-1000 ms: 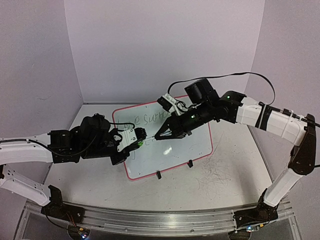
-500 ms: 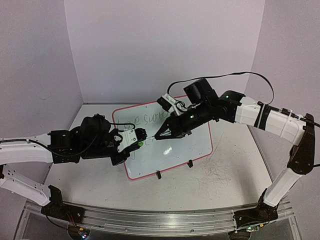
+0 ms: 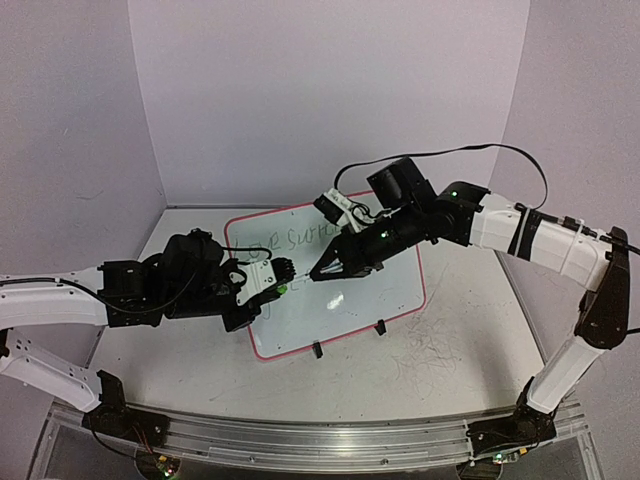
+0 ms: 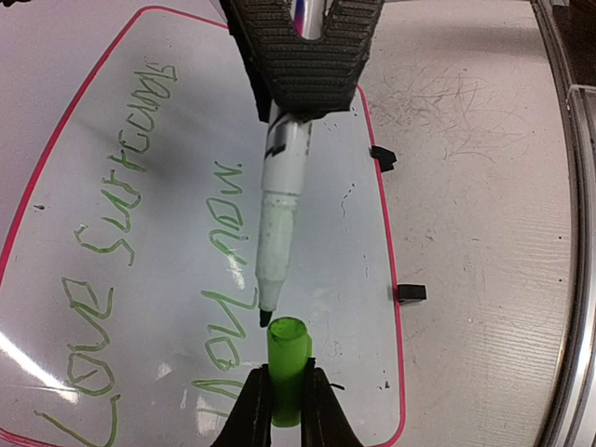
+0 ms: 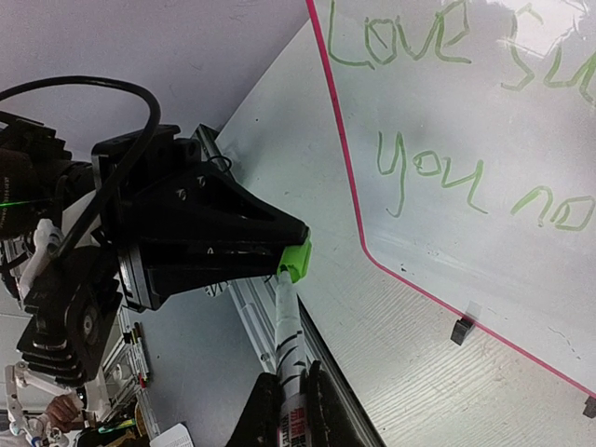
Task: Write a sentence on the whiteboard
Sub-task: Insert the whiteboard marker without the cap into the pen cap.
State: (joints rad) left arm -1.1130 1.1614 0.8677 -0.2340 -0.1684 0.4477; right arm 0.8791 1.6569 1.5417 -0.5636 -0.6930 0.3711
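The left pincer (image 3: 285,274) reaches in from the left over the left part of the whiteboard (image 3: 345,300). Its two fingers are clamped on the lower end of a green cap (image 4: 287,352), whose open mouth points toward the other arm. The cap is hollow, and nothing sits inside it. Just beside its rim, touching or nearly so, is the dark tip of a marker (image 4: 279,209) with a white barrel, so the tip is at the mouth and slightly off to one side, not in it. The marker slants up to the right into the right pincer (image 3: 320,271), whose ribbed pads are pressed together on the barrel.

Both tools are above the whiteboard, which lies flat on the desk (image 3: 180,370) in the middle, a little toward the far side, its pink-red rim turned at an angle. The sentence (image 4: 130,163) is in thin green letters across the far part of the board in two lines, the first beginning "Love", the second reading about "you now". Two black clip feet (image 3: 317,350) sit on the near edge. To the right, faint grey scribble scratches (image 3: 430,352) mark the desk.
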